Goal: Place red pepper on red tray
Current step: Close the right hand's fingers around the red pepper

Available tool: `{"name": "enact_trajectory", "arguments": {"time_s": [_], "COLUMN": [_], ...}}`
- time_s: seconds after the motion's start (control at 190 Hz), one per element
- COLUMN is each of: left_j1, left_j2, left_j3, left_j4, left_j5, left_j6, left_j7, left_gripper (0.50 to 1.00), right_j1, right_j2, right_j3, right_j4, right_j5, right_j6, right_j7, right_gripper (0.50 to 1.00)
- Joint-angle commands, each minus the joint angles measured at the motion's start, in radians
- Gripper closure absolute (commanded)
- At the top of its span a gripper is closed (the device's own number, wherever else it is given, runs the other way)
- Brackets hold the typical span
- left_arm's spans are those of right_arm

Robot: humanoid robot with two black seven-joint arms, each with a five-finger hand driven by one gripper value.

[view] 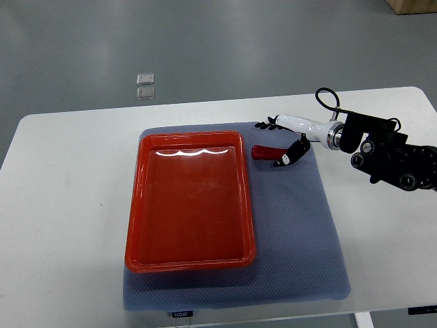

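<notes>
Lying on the blue-grey mat (293, 225) just right of the red tray (136, 225), a red pepper (263, 152) sits w/ the robot's right hand (283, 140) around its right end. Dark thumb reaches to the pepper, fingers spread above; hand looks partly open, not yet clamped. Pepper appears small, light, smooth-skinned & prob. slippery; a grip across its mid-body seems safest, gentle enough not to bruise it. Tray holds nothing. White table (61, 178) underneath; left arm not seen.
</notes>
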Motion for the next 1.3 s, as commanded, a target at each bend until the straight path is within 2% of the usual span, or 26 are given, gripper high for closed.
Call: {"name": "enact_trajectory", "arguments": {"time_s": [0.0, 0.468, 0.674, 0.737, 0.832, 1.116, 1.132, 1.226, 1.295], "left_j1": [-0.001, 0.001, -0.001, 0.001, 0.001, 0.001, 0.001, -0.001, 0.001], "left_j2": [0.000, 0.000, 0.000, 0.000, 0.000, 0.000, 0.000, 0.000, 0.000], "left_j3": [0.000, 0.002, 0.000, 0.000, 0.000, 0.002, 0.000, 0.000, 0.000], "left_j4": [0.000, 0.002, 0.000, 0.000, 0.000, 0.000, 0.000, 0.000, 0.000], "left_j5": [0.000, 0.000, 0.000, 0.000, 0.000, 0.000, 0.000, 0.000, 0.000], "left_j6": [0.000, 0.000, 0.000, 0.000, 0.000, 0.000, 0.000, 0.000, 0.000], "left_j7": [0.000, 0.000, 0.000, 0.000, 0.000, 0.000, 0.000, 0.000, 0.000], "left_gripper": [0.500, 0.500, 0.500, 0.500, 0.500, 0.500, 0.500, 0.500, 0.500], "right_j1": [-0.002, -0.017, -0.022, -0.022, -0.023, -0.020, -0.022, -0.022, -0.022], "right_j2": [0.012, 0.033, 0.033, 0.033, 0.033, 0.033, 0.033, 0.033, 0.033], "right_j3": [-0.030, -0.053, -0.055, -0.055, -0.055, -0.076, -0.079, -0.079, -0.079], "right_j4": [-0.020, -0.041, -0.052, -0.052, -0.052, -0.054, -0.054, -0.057, -0.057], "right_j5": [0.000, -0.002, -0.002, -0.002, -0.008, -0.013, -0.014, -0.014, -0.014], "right_j6": [-0.027, -0.078, -0.087, -0.087, -0.087, -0.087, -0.087, -0.087, -0.089], "right_j7": [-0.007, -0.013, -0.013, -0.013, -0.013, -0.013, -0.012, -0.012, -0.012], "right_gripper": [0.628, 0.711, 0.769, 0.771, 0.807, 0.822, 0.842, 0.865, 0.908]}}
